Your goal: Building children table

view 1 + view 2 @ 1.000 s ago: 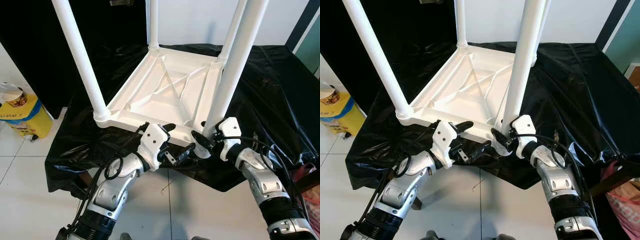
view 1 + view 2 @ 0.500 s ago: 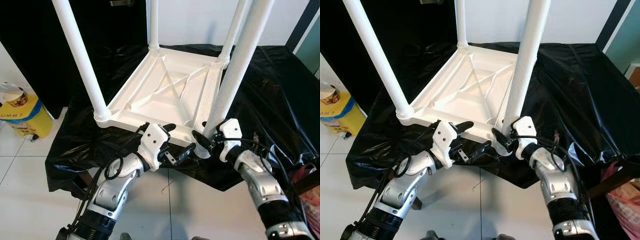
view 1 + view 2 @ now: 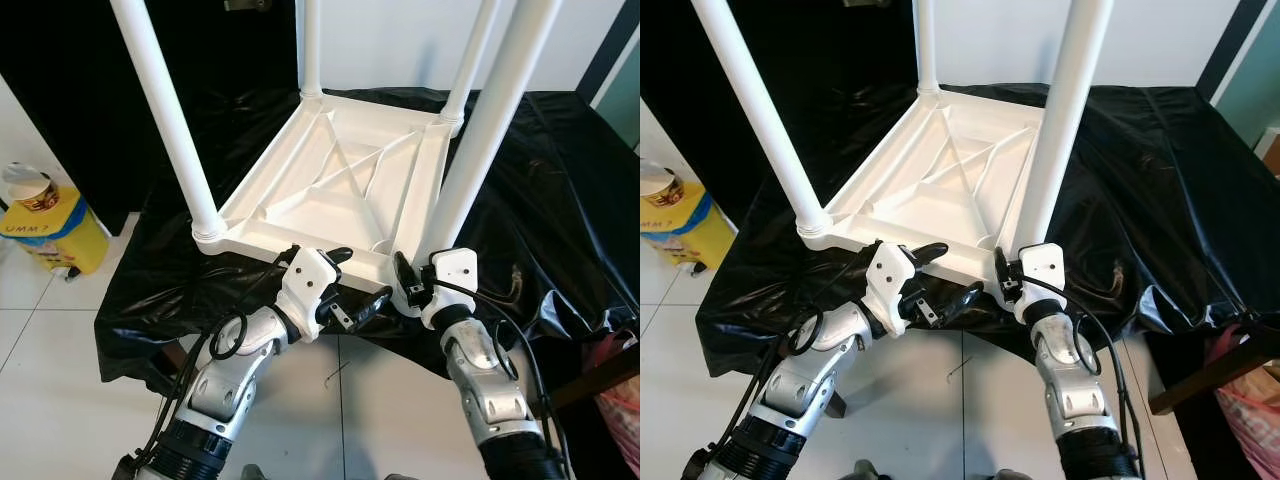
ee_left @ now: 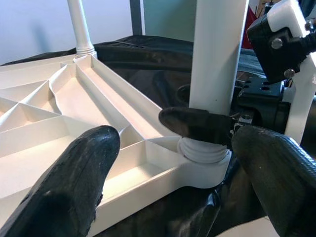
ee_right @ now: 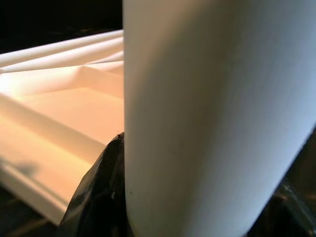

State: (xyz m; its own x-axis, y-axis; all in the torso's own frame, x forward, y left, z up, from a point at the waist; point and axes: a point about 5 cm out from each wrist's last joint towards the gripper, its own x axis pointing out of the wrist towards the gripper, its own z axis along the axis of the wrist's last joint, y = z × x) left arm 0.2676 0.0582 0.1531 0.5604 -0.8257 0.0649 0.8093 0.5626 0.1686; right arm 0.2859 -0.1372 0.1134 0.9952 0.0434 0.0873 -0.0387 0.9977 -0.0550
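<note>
A white children's table (image 3: pixel 330 190) lies upside down on a black cloth, its legs pointing up. My right gripper (image 3: pixel 412 285) is shut around the base of the near right leg (image 3: pixel 480 130), just above its threaded collar (image 4: pixel 205 150). That leg (image 5: pixel 212 113) stands right against the right wrist camera, with one black finger (image 5: pixel 98 197) beside it. My left gripper (image 3: pixel 355 280) is open at the table's near rim, just left of that corner. Its fingers (image 4: pixel 74 182) stand wide apart, touching nothing.
The black cloth (image 3: pixel 540 200) hangs over the front edge of the support. A yellow box (image 3: pixel 45 225) with a cup on it stands on the tiled floor at left. A wooden bar (image 3: pixel 600 365) and pink mesh are at lower right.
My right forearm has swung in toward the middle while its gripper stays at the leg's base. The near right leg leans a little more to the right. The left arm has not moved.
</note>
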